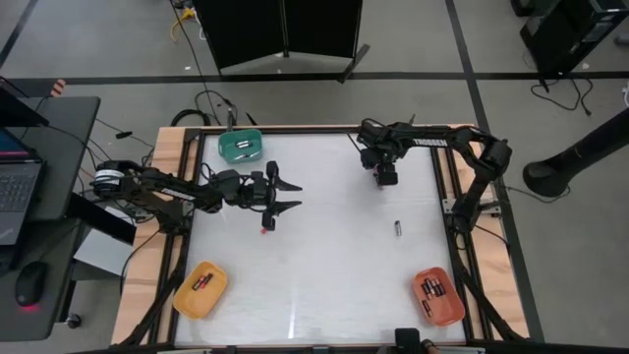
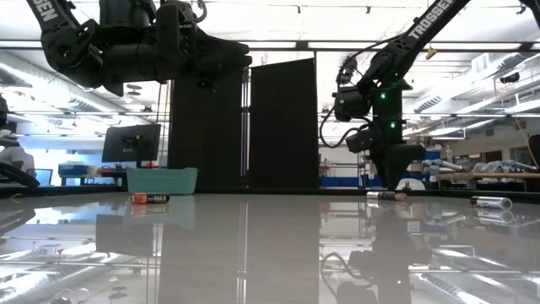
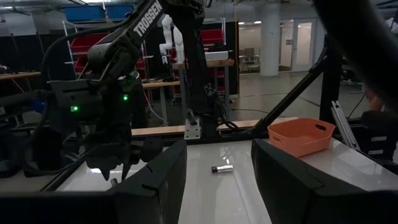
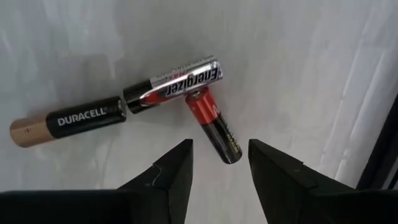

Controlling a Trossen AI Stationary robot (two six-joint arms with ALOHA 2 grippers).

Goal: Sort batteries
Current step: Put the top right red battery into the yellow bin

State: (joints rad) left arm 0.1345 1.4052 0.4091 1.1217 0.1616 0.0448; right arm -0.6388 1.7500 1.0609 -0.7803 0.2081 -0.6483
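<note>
Right under the right gripper (image 4: 219,163) sit three touching batteries (image 4: 180,83), fingers spread and holding nothing, so I'd guess it's lining up a pick; needs to single one out. Left gripper (image 1: 285,196) hangs open mid-table

Three trays are counted: one green (image 1: 241,147), one yellow (image 1: 200,289), one orange (image 1: 438,296). Three batteries are seen under the right wrist camera: a Duracell (image 4: 67,120), an Energizer (image 4: 174,84) and a red-and-black one (image 4: 214,126). Two more (image 1: 265,230) (image 1: 398,228) are counted lying singly on the table (image 1: 324,275).
</note>
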